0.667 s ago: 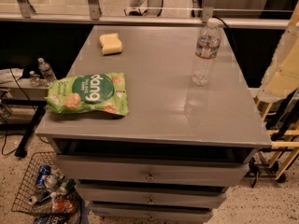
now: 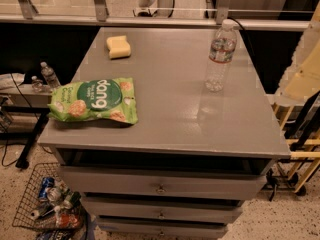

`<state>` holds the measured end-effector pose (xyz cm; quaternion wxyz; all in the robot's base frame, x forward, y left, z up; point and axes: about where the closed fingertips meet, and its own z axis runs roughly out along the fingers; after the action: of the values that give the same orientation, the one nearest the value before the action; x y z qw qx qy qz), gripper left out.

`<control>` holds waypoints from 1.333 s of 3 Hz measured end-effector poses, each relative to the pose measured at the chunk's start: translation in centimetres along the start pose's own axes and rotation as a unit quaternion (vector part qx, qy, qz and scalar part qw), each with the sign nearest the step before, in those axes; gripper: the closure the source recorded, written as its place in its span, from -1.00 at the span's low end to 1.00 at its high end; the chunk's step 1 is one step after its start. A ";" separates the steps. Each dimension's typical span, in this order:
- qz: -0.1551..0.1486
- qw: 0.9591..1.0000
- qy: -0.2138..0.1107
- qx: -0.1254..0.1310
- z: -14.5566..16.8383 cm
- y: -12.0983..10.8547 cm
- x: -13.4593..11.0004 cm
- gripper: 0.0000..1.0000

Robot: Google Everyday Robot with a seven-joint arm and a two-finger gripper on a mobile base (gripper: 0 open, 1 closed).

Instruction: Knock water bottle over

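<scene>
The water bottle (image 2: 220, 55) stands upright on the grey cabinet top (image 2: 170, 109), near its far right side. It is clear plastic with a white cap and a red-and-white label band. My gripper (image 2: 303, 70) is part of a pale shape at the right edge of the camera view. It is off the cabinet, to the right of the bottle and well apart from it.
A green "dang" snack bag (image 2: 95, 101) lies at the front left of the cabinet top and a yellow sponge (image 2: 118, 47) at the far left. Two small bottles (image 2: 46, 77) stand off to the left. A wire basket of cans (image 2: 50, 204) sits on the floor.
</scene>
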<state>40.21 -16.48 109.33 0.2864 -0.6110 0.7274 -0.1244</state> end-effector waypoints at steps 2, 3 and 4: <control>0.110 0.985 -0.125 -0.043 12.2 -2.4 3.1 -1.00; 0.168 0.962 -0.209 -0.046 21.0 -4.9 2.4 -1.00; 0.185 0.958 -0.218 -0.025 22.6 -6.4 2.7 -1.00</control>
<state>58.05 -16.69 93.79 0.4411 -0.4846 0.7506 0.0851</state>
